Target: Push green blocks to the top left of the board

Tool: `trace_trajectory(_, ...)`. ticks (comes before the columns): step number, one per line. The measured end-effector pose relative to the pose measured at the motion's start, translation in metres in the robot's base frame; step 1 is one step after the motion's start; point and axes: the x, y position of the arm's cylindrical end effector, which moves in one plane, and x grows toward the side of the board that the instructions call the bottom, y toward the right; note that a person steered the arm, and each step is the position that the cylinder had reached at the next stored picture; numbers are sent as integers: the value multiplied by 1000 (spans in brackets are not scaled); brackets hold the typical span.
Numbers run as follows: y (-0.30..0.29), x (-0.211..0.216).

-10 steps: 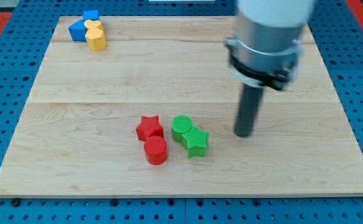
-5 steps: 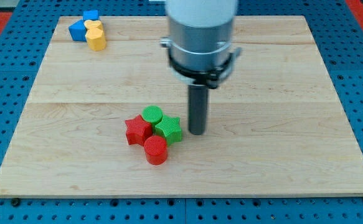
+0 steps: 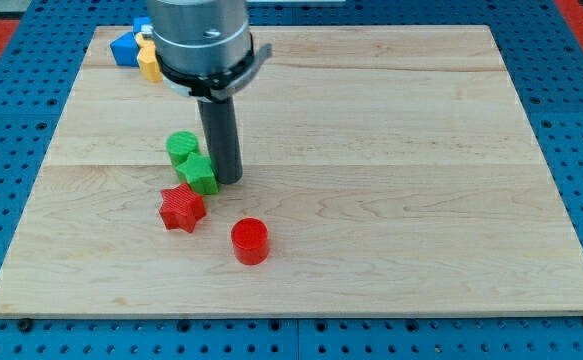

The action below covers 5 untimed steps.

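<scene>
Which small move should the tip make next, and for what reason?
Probably keep pushing toward the view's top left: my tip is against the right side of the green star, the green cylinder touches it beyond, and both sit far from that corner.

tip (image 3: 227, 181): touching green star (image 3: 200, 173), its right
green cylinder (image 3: 181, 148): touching star, upper left
red star (image 3: 182, 208): just below green star
red cylinder (image 3: 250, 241): apart, lower right
blue/yellow blocks (image 3: 134, 50): counter (image 3: 421, 150) top-left corner

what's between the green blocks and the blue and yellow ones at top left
In the camera view, only bare board lies between the green cylinder, the green star and the blue blocks and yellow block.
</scene>
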Motion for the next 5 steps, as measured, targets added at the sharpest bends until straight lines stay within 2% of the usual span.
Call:
trace_trajectory(1, -6, 8)
trace_trajectory(2, 7, 39)
trace_trajectory(5, -70, 3)
